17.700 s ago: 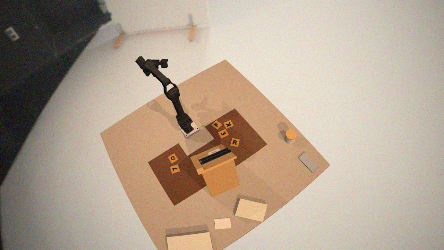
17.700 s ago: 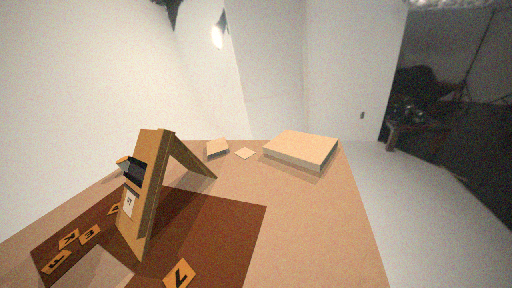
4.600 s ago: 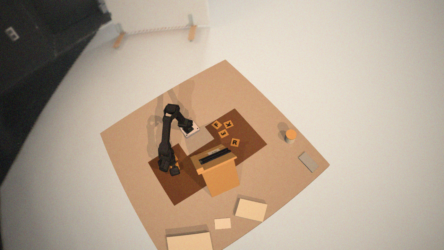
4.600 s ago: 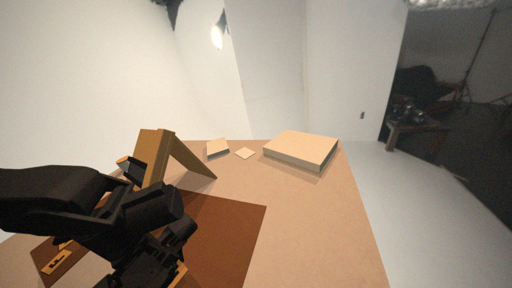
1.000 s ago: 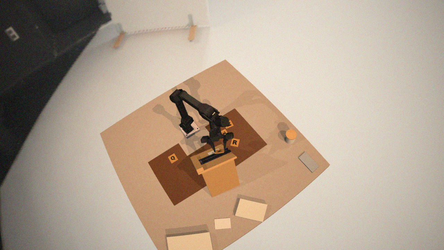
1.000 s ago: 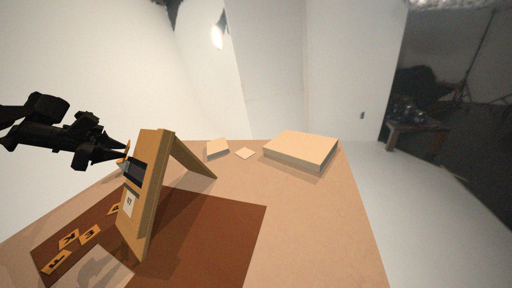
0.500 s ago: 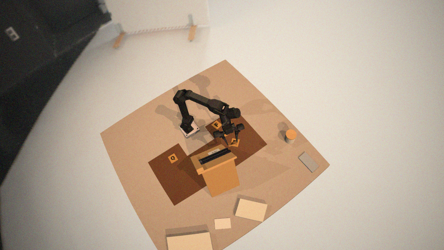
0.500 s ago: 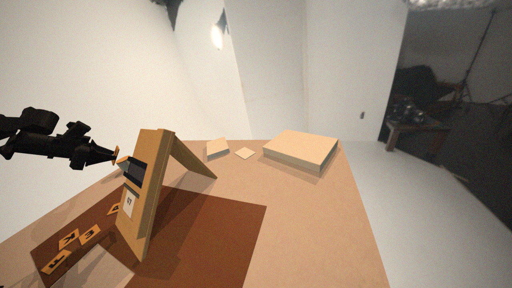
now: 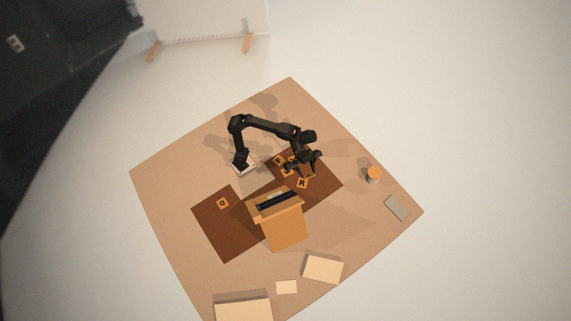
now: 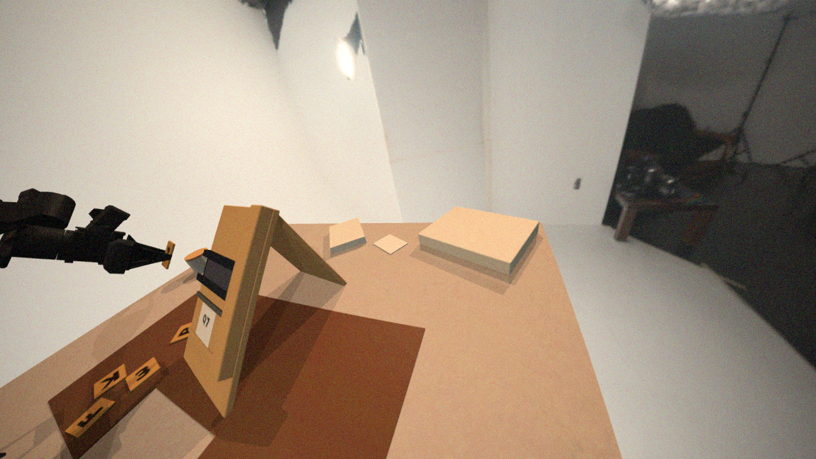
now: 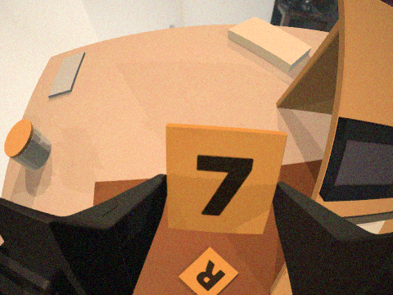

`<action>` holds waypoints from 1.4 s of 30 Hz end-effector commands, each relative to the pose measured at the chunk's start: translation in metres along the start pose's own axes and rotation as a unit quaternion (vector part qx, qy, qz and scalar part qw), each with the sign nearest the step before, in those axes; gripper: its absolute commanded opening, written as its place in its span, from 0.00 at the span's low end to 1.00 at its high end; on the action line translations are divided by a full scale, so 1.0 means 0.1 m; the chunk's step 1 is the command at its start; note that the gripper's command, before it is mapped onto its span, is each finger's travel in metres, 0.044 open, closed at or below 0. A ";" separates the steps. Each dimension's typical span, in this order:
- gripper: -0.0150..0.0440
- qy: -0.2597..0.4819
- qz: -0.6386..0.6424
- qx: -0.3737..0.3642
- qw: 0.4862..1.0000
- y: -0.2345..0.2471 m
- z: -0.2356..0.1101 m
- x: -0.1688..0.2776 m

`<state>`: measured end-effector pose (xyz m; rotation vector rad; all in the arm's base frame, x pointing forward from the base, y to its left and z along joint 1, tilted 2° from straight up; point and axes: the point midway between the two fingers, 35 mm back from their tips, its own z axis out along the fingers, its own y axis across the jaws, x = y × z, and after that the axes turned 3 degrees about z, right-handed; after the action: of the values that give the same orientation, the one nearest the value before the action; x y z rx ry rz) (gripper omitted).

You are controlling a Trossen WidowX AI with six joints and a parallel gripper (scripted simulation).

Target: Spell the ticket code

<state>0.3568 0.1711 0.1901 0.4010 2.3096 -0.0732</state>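
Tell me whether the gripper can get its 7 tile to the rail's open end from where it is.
Probably yes. The gripper, shut on the 7 tile, hangs beside the board; nothing shows between it and the rail.

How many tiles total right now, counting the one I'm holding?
6. The 7 is clamped in the gripper. R, 3, K and F lie on the dark mat under it. Q lies alone at the board's other end. More could be hidden.

Tile "7" (image 11: 225,186) between dark fingers, above R tile (image 11: 208,274).
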 end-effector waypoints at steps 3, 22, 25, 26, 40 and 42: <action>0.25 -0.001 -0.005 0.003 1.000 0.00 0.41 0.01; 0.25 -0.001 -0.005 0.003 1.000 -0.01 0.44 0.00; 0.25 -0.001 -0.005 0.003 1.000 -0.03 0.44 -0.01; 0.25 -0.001 -0.005 0.003 1.000 -0.03 0.44 -0.01; 0.25 -0.001 -0.005 0.003 1.000 -0.10 0.43 -0.01; 0.25 -0.001 -0.005 0.003 1.000 -0.11 0.43 0.00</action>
<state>0.3856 0.1548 0.1606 0.3994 2.3058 -0.0846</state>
